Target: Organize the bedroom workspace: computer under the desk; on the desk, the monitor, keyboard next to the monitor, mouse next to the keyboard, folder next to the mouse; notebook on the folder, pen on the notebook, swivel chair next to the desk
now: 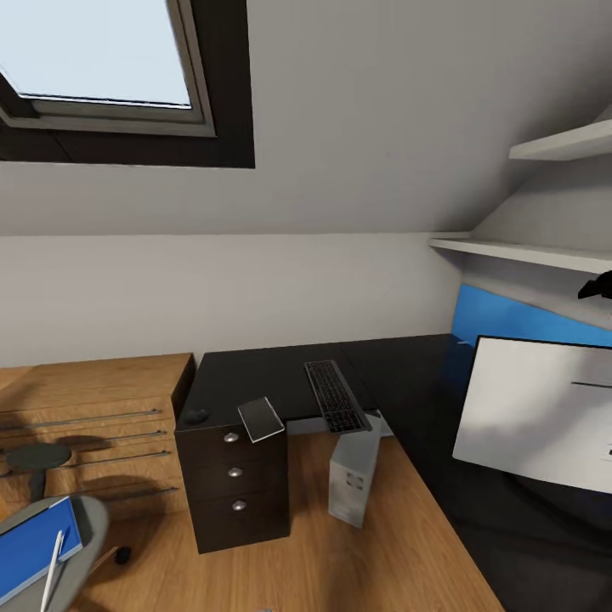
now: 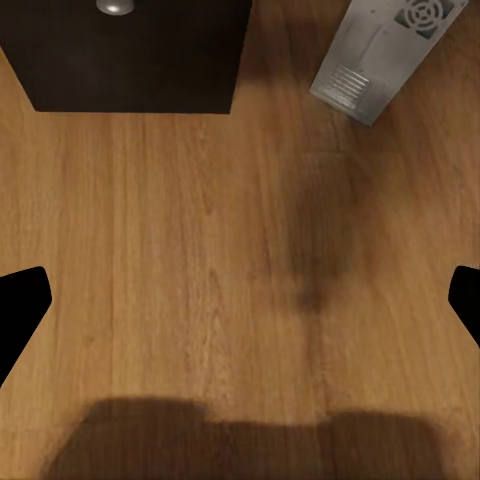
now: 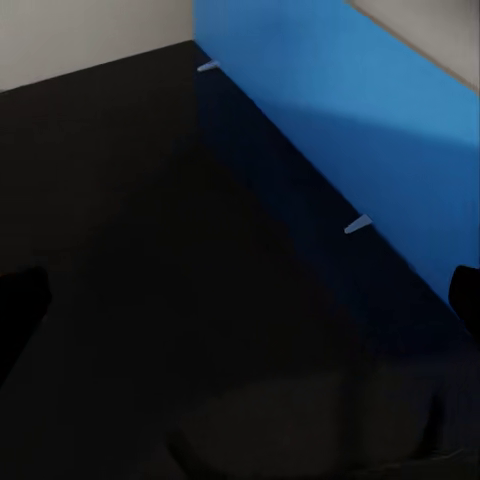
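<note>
From the head camera I see the keyboard [image 1: 337, 396] lying on the dark surface [image 1: 255, 374] with its near end jutting over the edge, the mouse [image 1: 196, 416] at the left corner above the drawers, and a notebook [image 1: 260, 419] hanging off the front, so all three look parked rather than arranged. The computer [image 1: 354, 478] already stands on the floor under the surface, and the monitor [image 1: 540, 412] looms at my right. The folder [image 1: 32, 544] with the pen [image 1: 53, 571] on it waits on the swivel chair [image 1: 51, 552]; my left tool [image 2: 240, 300] and right tool [image 3: 240, 310] both hang spread wide and empty.
</note>
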